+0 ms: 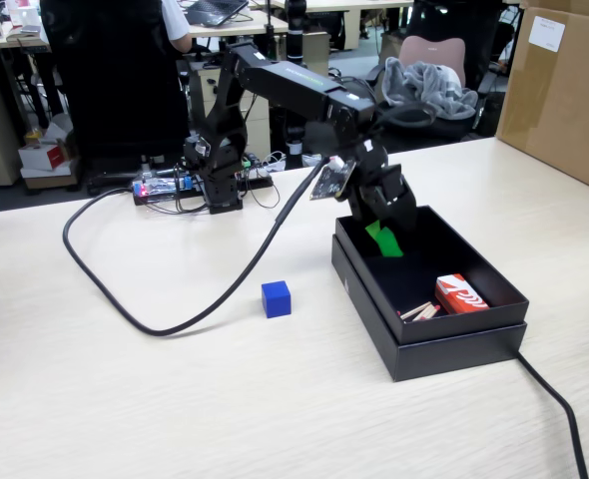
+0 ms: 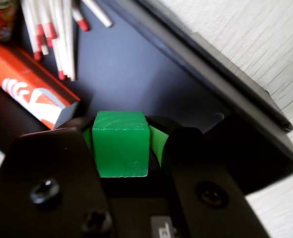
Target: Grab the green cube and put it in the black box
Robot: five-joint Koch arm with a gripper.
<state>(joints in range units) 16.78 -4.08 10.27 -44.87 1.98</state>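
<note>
The green cube (image 2: 120, 148) sits between the two green-padded fingertips of my gripper (image 2: 122, 138), which is shut on it. In the wrist view the black box floor (image 2: 141, 59) lies right beneath the cube, with the box wall (image 2: 221, 82) running along the right. In the fixed view my gripper (image 1: 382, 238) reaches down inside the far left part of the black box (image 1: 444, 334). A green patch shows at its tip there, and I cannot tell cube from pad.
A red and white matchbox (image 1: 461, 294) and loose matches (image 1: 419, 311) lie in the box's near right end. A blue cube (image 1: 276, 298) rests on the table left of the box. A black cable (image 1: 125, 299) loops across the table. A brown cardboard box (image 1: 564, 90) stands at the right.
</note>
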